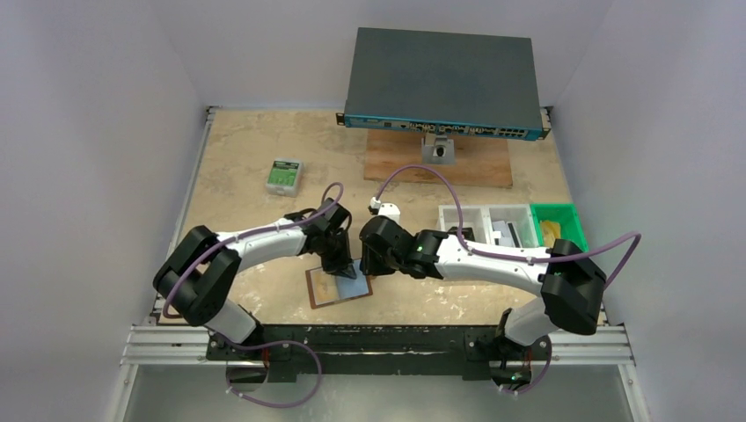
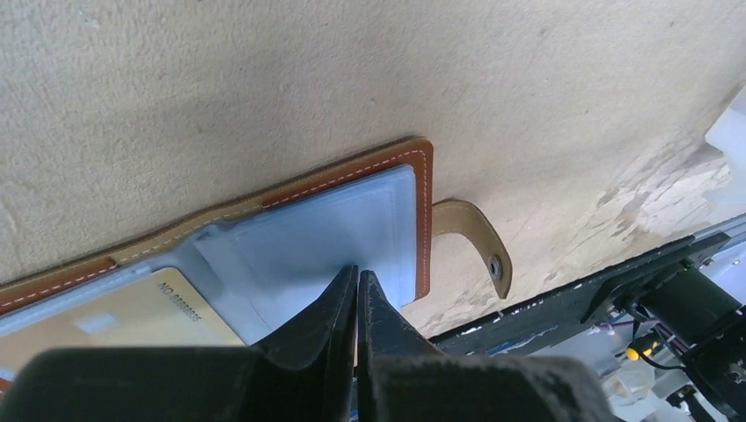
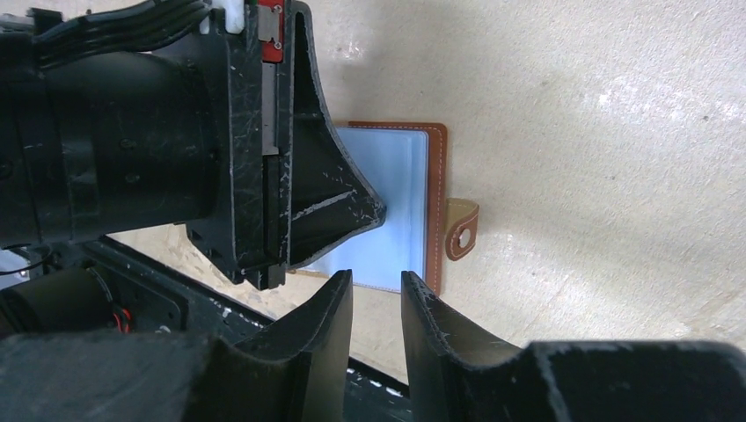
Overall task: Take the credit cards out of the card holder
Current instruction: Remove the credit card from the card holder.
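holder: brown leather folding card holder point(image 1: 339, 286) lay open on tabletop point(image 1: 246, 176), lower centre of top view
left end effector point(image 2: 358, 281): fingers together, tip on grey-blue pocket point(image 2: 334, 220), likely pinning it
right end effector point(image 3: 376, 288): jaws slightly apart, empty, poised at holder edge

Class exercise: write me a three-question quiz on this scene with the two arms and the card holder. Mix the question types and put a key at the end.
1. True or false: the card holder lies folded shut.
2. Which gripper is shut? A. left B. right C. both
3. What colour is the card showing inside it?
Key: 1. False, it lies open. 2. A: the left gripper is shut, the right gripper open. 3. Yellow-gold.
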Motion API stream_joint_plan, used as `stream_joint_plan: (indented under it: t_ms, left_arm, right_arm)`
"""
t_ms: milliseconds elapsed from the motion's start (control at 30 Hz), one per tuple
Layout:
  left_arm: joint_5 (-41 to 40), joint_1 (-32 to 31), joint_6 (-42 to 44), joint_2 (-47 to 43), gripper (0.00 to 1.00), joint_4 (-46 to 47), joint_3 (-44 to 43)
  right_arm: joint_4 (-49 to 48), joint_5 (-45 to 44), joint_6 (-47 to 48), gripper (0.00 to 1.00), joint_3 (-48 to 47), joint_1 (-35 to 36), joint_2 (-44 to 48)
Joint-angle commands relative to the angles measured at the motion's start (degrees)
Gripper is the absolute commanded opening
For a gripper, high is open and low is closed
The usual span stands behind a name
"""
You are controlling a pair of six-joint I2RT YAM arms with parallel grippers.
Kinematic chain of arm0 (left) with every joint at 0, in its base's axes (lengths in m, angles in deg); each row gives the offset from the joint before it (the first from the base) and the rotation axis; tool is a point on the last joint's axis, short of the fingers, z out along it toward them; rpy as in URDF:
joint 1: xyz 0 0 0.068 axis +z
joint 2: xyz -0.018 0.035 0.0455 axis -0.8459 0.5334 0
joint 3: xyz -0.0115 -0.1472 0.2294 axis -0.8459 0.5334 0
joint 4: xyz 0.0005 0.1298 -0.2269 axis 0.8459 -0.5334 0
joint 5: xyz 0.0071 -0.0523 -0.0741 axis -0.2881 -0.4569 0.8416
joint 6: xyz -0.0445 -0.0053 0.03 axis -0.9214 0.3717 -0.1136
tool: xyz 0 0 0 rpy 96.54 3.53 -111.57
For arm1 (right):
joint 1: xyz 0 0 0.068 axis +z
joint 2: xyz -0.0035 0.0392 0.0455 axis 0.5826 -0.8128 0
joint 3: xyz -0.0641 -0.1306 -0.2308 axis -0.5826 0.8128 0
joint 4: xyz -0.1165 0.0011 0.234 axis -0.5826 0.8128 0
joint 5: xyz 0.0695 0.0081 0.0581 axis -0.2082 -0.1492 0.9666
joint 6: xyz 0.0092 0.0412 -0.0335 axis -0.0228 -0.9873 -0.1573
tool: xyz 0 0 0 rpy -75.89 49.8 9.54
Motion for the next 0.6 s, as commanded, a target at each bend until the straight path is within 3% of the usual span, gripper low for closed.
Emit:
stream_joint_plan:
  t_ms: [0, 233, 567]
  left_arm:
    - [-2.13, -0.37, 1.77, -4.54, 0.03, -2.77, -3.03]
    - [-12.4, 0.38, 2.41, -15.34, 0.21, -15.18, -3.35]
    - [-14.39, 8.77, 3.53, -24.42, 0.2, -18.77, 6.38]
  right_arm:
    - [-0.34, -0.97, -0.4, 0.27, -0.04, -0.05, 1.4]
    - [-1.59, 1.01, -0.1, 0.27, -0.68, 0.0, 0.14]
    - [-3.88, 2.58, 0.74, 0.26, -1.76, 0.03, -2.99]
